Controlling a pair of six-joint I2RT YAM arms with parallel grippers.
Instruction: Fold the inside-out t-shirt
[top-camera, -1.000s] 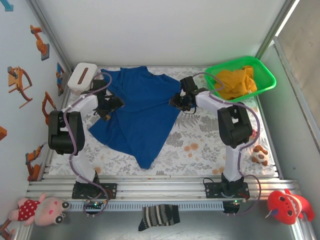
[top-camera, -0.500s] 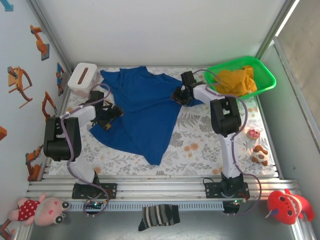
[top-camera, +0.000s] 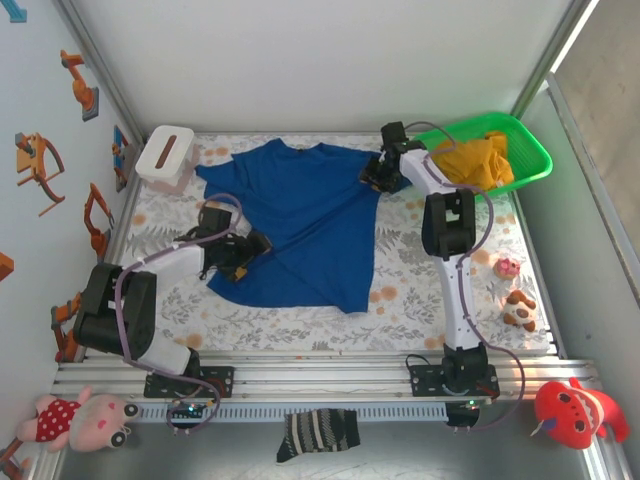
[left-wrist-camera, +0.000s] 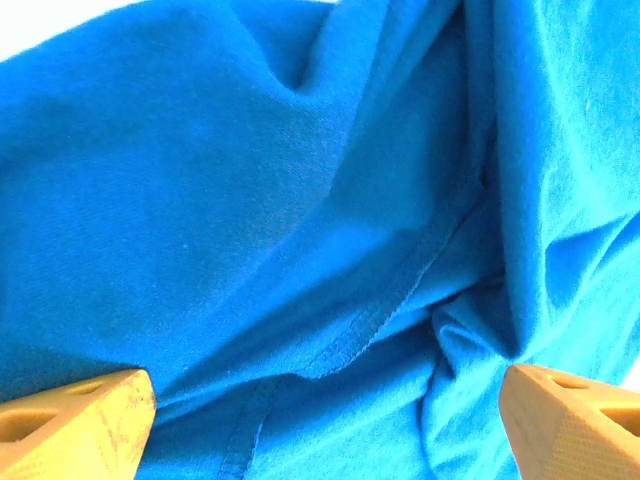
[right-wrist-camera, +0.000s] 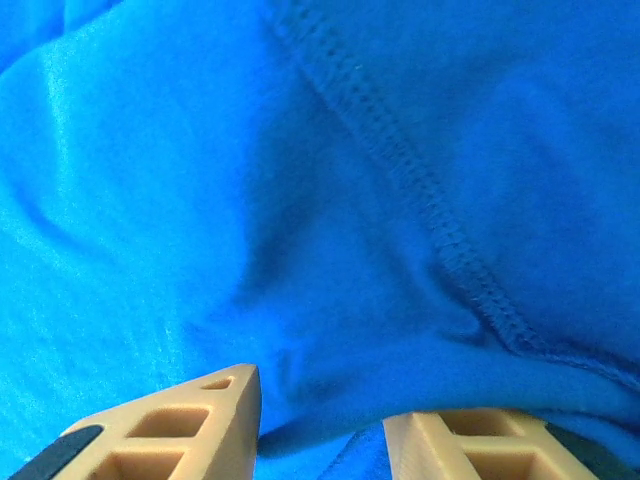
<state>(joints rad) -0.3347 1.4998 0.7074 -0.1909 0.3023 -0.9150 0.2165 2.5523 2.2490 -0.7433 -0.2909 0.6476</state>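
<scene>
The inside-out t-shirt (top-camera: 300, 220) is royal blue and lies spread over the middle of the flowered table cover. My left gripper (top-camera: 250, 247) rests low on its lower left part. In the left wrist view the left gripper (left-wrist-camera: 328, 392) is open, its fingers (left-wrist-camera: 80, 420) far apart, with rumpled cloth and a stitched hem (left-wrist-camera: 370, 320) between them. My right gripper (top-camera: 375, 178) sits at the shirt's upper right corner, beside the basket. In the right wrist view the right gripper (right-wrist-camera: 320, 405) is partly open on a fold of the t-shirt (right-wrist-camera: 200, 200), whose seam (right-wrist-camera: 440, 230) runs diagonally above it.
A green basket (top-camera: 532, 150) with a yellow-orange garment (top-camera: 470, 165) stands at the back right, close to my right gripper. A white box (top-camera: 165, 155) sits at the back left. Small toys (top-camera: 518, 308) lie at the right edge; a striped sock (top-camera: 317, 435) hangs off the front rail.
My right gripper has pulled the shirt's corner back and right toward the basket, spreading the cloth. My left gripper has slid nearer and rightward over the shirt. The shirt's bottom point shifted right.
</scene>
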